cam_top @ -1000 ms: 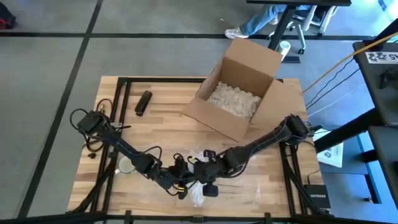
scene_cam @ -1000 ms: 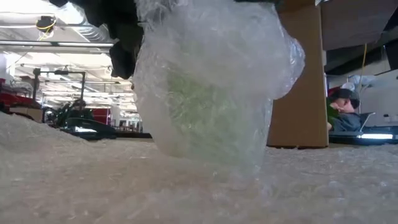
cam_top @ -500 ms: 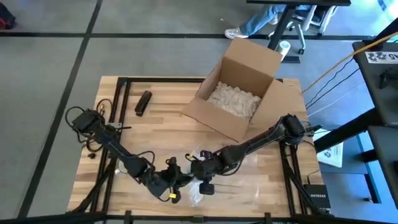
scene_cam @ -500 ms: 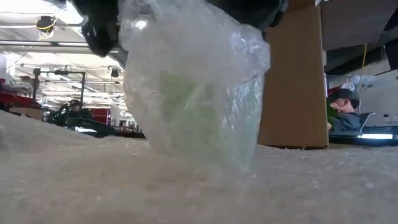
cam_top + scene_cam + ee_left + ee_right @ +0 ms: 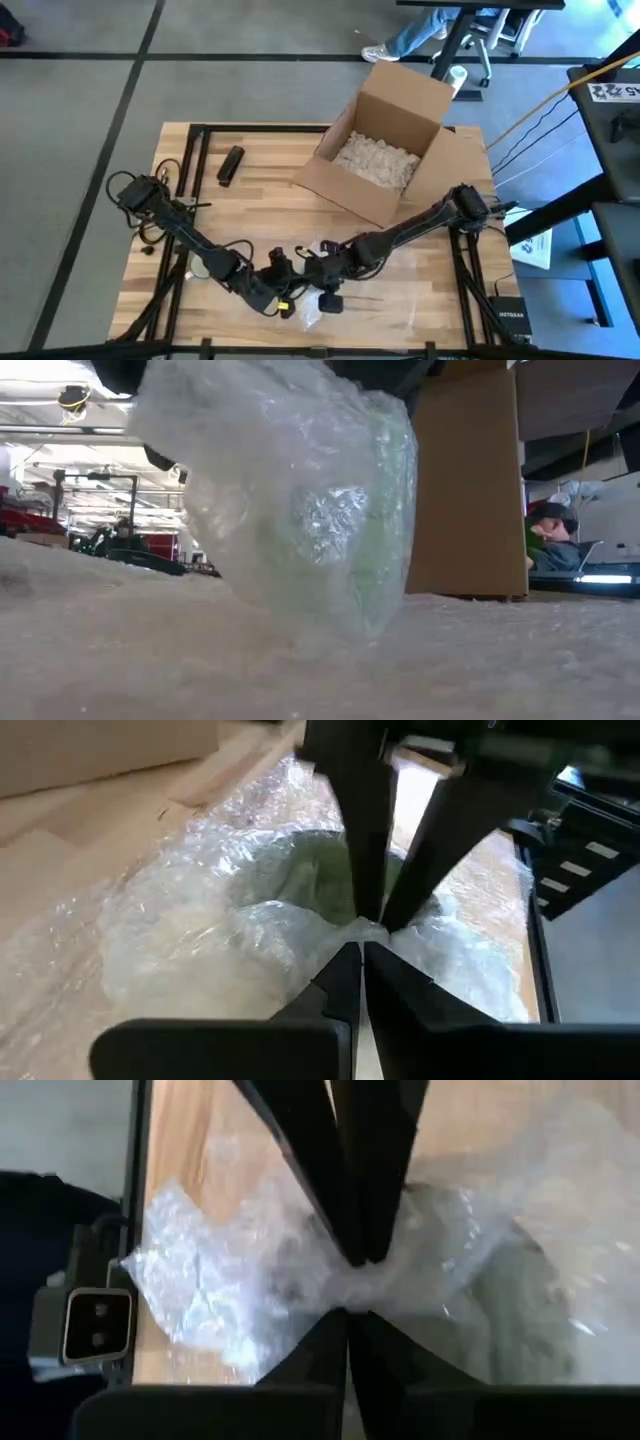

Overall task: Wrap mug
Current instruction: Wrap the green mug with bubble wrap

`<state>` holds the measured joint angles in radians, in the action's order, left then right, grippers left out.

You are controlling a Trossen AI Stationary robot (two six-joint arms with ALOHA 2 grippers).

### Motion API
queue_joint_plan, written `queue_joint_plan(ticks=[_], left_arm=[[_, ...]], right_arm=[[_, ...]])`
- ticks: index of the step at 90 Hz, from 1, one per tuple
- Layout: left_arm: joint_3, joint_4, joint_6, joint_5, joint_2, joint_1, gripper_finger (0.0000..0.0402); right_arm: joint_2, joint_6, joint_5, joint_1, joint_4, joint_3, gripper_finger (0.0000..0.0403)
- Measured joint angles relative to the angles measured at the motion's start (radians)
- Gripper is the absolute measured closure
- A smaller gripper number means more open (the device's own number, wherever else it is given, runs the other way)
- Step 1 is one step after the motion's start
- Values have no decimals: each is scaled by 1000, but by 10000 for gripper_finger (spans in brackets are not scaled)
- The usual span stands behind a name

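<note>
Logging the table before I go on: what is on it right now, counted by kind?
Cardboard box, open, with pale filler: 1
Green mug inside bubble wrap: 1
Bubble wrap sheet: 1
Small dark object near the far left edge: 1
White round item at the left by the frame: 1
Total: 5

The clear, glossy plastic bubble wrap (image 5: 290, 510) looked crinkled and knobbly over a pale green mug (image 5: 325, 870). The light butcher-block wooden table (image 5: 260, 200) had a smooth finish. The open brown cardboard box (image 5: 400, 105) looked matt, filled with rough off-white packing pieces (image 5: 375, 160).
</note>
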<state>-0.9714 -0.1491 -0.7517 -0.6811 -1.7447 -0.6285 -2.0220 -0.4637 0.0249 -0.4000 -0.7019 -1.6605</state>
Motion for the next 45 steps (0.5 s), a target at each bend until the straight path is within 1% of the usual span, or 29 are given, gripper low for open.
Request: queue_joint_plan(ticks=[13, 28, 32, 45], left_arm=[[-1, 1, 0, 0, 0, 0, 402], [-1, -5, 6, 0, 1, -1, 402], [-1, -22, 28, -1, 2, -7, 402], [-1, -125, 121, -2, 2, -31, 402]], right_arm=[[2, 5, -48, -12, -108, -70, 403], [4, 28, -72, -22, -122, -122, 403], [4, 39, -87, -28, -118, -139, 403], [7, 57, -84, -40, -105, -157, 403]])
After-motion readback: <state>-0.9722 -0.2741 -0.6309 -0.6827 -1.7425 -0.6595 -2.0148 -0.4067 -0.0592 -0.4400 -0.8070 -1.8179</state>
